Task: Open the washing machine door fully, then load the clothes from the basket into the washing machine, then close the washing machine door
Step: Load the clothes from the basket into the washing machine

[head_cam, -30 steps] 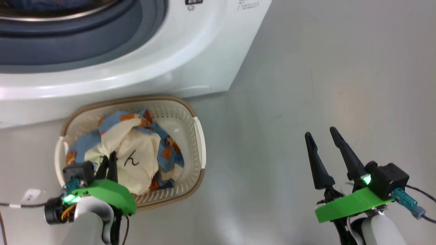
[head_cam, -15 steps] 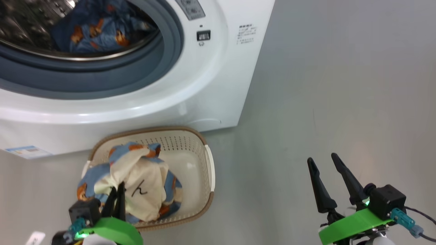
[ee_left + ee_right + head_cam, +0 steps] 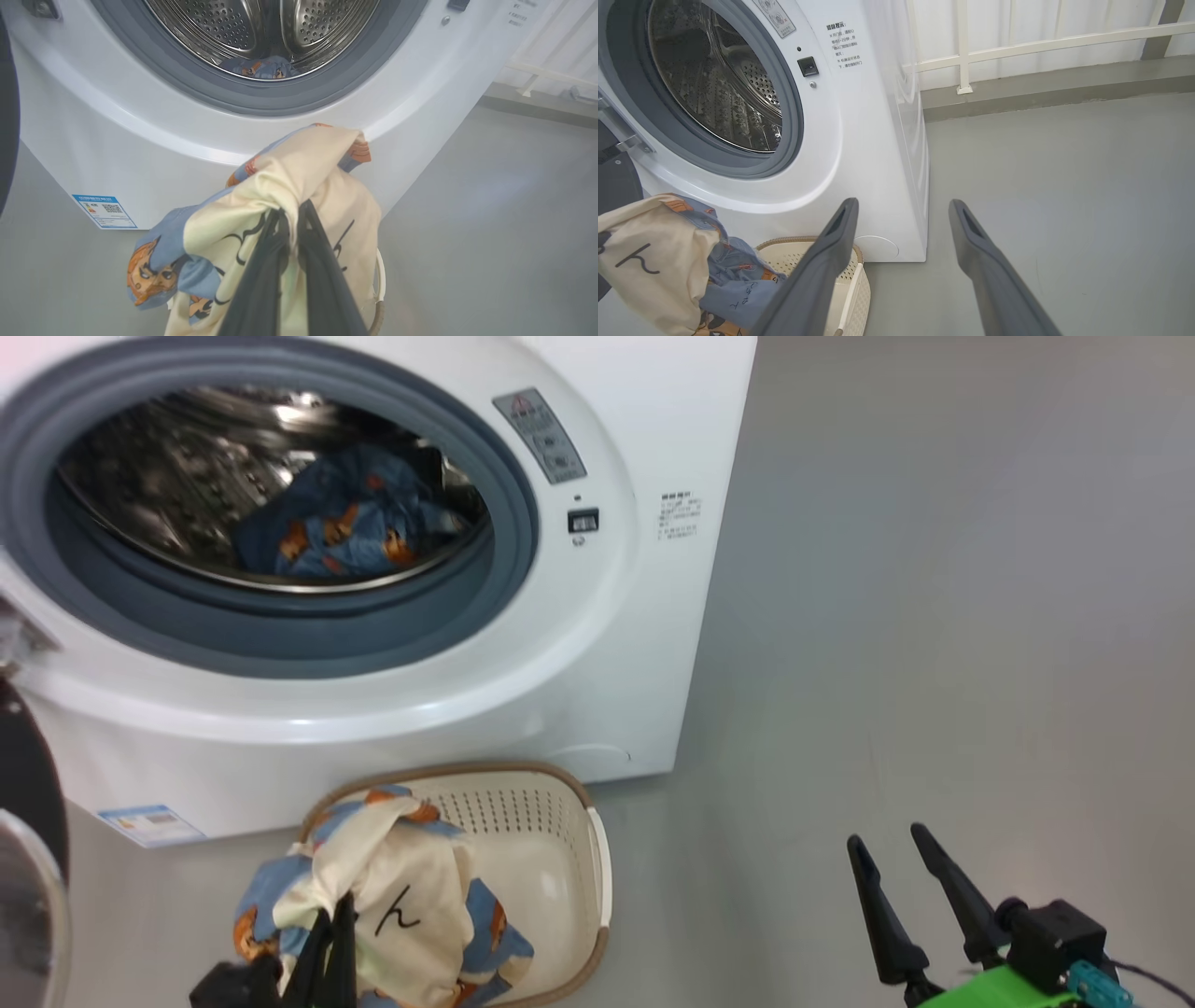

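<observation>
Now lifting clothes [image 3: 299, 177] out of basket [image 3: 551, 821] with left gripper [image 3: 290, 215] pinched on them; keeping right gripper [image 3: 903, 205] wide, empty; looking up at washing machine [image 3: 607, 644] for loading.

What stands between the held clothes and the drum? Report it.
Nothing visible. The left gripper is shut on the clothes, raised over the basket, below the open mouth of the washing machine. The washing machine door is swung aside at the left. One bear-print piece lies in the drum, not blocking the opening.

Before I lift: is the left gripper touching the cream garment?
Touching: left wrist view shows the left gripper pinching a fold of the cream garment.
</observation>
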Controlling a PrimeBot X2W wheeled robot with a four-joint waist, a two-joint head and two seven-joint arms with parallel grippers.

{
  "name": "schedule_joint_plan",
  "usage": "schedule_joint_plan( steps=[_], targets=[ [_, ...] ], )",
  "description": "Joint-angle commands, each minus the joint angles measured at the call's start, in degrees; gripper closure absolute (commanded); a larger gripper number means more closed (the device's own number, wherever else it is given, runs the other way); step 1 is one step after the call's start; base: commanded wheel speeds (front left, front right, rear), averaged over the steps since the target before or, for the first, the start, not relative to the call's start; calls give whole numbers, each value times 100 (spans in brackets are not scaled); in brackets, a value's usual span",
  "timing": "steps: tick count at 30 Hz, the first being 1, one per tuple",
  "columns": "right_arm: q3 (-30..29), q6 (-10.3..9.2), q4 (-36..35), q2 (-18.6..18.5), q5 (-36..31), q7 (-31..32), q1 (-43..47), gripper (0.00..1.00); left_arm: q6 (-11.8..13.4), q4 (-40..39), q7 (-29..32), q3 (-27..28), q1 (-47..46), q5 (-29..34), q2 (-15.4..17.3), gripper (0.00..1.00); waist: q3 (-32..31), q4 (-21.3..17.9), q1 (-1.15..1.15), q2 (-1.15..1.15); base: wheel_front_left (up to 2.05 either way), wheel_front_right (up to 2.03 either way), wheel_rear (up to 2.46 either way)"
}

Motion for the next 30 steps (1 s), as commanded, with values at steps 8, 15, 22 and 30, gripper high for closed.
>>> schedule_joint_plan(
  steps=[8,15,22,30],
  targets=[
    [111,8,-78,-37,-87,-28,251,0,94,-750,-52,163,420,50,62,100,-651,174,0,0,0,0,0],
    [97,8,-98,-18,-85,-28,311,0,167,-1162,-52,306,687,140,62,100,-814,182,0,0,0,0,0],
    [73,8,-85,14,-94,-28,351,0,147,-1406,-52,346,792,188,62,100,-912,187,0,0,0,0,0],
    [82,8,-97,51,-93,-28,426,0,175,-1600,-52,336,939,248,62,100,-984,211,0,0,0,0,0]
  ],
)
